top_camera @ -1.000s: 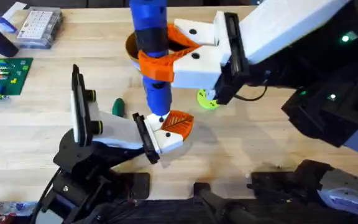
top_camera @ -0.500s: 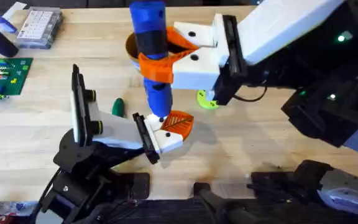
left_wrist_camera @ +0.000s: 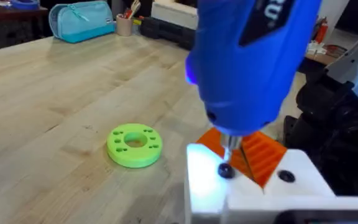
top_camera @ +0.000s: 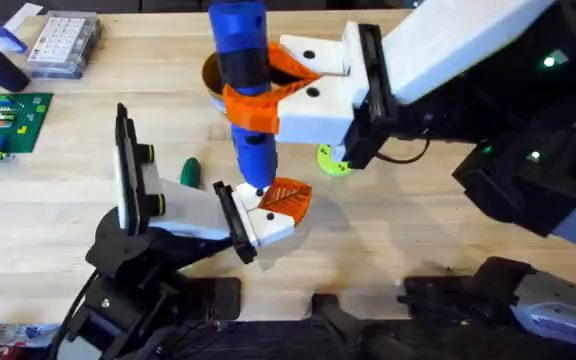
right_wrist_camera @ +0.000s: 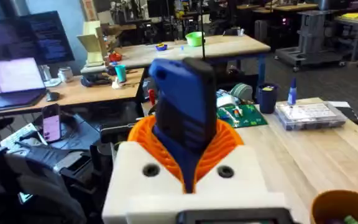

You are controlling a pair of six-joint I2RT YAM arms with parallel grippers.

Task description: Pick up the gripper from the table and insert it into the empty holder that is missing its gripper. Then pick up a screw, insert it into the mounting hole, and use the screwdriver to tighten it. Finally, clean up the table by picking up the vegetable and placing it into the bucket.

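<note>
My right gripper (top_camera: 251, 103) is shut on the blue screwdriver (top_camera: 241, 60), its ribbed orange jaws clamped around the barrel (right_wrist_camera: 182, 121). The screwdriver stands upright with its thin metal tip (left_wrist_camera: 229, 147) on a dark screw (left_wrist_camera: 225, 170) in the white holder (top_camera: 271, 226). The holder, with its black end plate, is on the end of my left arm, where my left gripper (top_camera: 273, 212) is. The orange ribbed gripper (top_camera: 286, 197) sits in the holder (left_wrist_camera: 263, 155). The dark green vegetable (top_camera: 190, 172) lies on the table left of the holder. The yellow-tan bucket (top_camera: 211, 75) stands behind the screwdriver.
A lime-green disc with holes (top_camera: 333, 160) lies right of the holder, under the right arm. A clear compartment box (top_camera: 63, 42) and a green circuit board (top_camera: 3, 122) lie at the far left. Bare wood lies right of the holder.
</note>
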